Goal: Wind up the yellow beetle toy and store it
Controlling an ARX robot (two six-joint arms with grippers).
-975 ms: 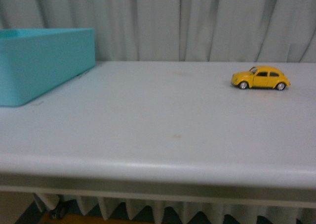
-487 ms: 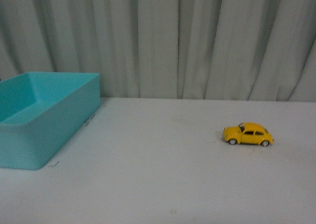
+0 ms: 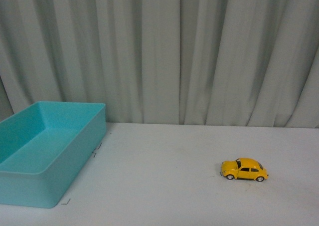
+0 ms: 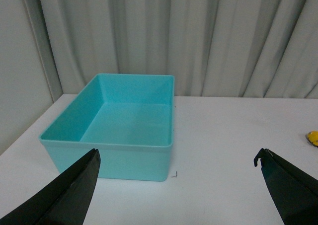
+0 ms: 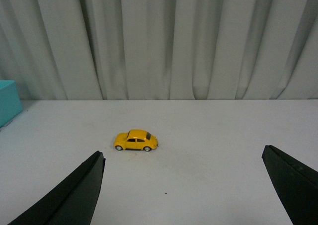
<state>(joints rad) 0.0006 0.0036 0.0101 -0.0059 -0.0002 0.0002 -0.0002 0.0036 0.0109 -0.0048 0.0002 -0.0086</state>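
Your yellow beetle toy, glossy with dark windows (on its wheels), sits at right; left gripper and right gripper gape empty.

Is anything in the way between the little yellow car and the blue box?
No, nothing visible. Only bare white table lies between the yellow beetle toy and the open turquoise box. The open right gripper also faces the toy with nothing between.

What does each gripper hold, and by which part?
Nothing is held. The left gripper and the right gripper are open and empty; the yellow beetle toy stands free on the table.
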